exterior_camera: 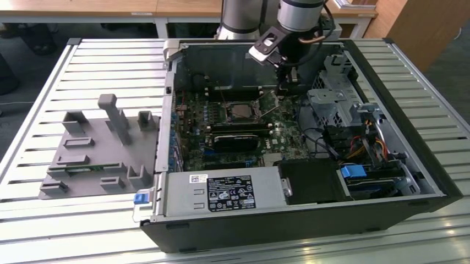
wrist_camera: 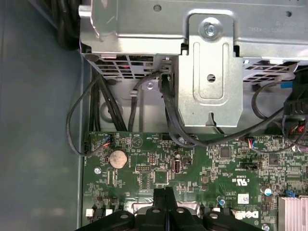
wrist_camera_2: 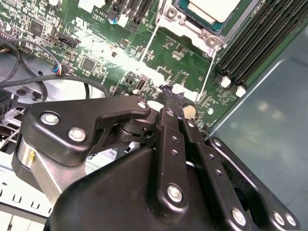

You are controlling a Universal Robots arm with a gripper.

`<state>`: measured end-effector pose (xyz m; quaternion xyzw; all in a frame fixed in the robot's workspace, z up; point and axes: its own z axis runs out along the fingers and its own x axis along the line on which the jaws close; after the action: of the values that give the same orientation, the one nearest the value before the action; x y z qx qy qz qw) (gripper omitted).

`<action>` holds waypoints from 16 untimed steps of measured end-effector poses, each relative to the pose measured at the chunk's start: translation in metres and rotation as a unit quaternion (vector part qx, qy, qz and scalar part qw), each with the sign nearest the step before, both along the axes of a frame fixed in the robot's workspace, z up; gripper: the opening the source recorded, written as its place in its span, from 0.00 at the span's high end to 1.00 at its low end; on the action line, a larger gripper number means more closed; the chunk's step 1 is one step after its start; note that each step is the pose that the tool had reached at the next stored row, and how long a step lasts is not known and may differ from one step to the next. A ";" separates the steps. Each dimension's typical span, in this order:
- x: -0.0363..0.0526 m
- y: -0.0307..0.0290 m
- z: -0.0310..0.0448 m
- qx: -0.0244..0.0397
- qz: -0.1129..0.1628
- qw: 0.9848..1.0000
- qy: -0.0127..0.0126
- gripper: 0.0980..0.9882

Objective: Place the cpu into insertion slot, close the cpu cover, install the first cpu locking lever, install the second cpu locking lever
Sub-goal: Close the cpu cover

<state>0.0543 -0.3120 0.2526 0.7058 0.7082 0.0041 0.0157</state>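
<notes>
The cpu (wrist_camera_2: 211, 8) lies in the insertion slot (exterior_camera: 241, 111) on the green motherboard, its silver face up. The cpu cover (wrist_camera_2: 195, 30) still stands open beside the chip. Two thin wire locking levers (wrist_camera_2: 150, 48) (wrist_camera_2: 208, 72) run out from the socket toward my gripper. In the exterior view my gripper (exterior_camera: 285, 92) hangs inside the case, just to the right of the socket. Its black fingers are shut with nothing between them in both wrist views (wrist_camera_2: 171, 92) (wrist_camera: 165, 195), a little above the board.
A labelled grey power box (exterior_camera: 224, 193) sits at the case front. A metal drive cage (exterior_camera: 334, 104) and cables (wrist_camera: 144, 96) crowd the exterior view's right. Black memory slots (wrist_camera_2: 250, 43) flank the socket. A grey fixture (exterior_camera: 96, 148) lies on the slatted table.
</notes>
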 end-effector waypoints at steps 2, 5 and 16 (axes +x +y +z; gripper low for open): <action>0.0013 0.0001 -0.0004 0.000 0.003 1.000 0.001 0.99; 0.0046 0.0007 -0.0006 0.000 0.004 1.000 0.004 0.99; 0.0133 0.0044 -0.0029 0.000 0.004 1.000 0.011 0.99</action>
<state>0.0675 -0.3076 0.2497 0.7032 0.7109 -0.0041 0.0078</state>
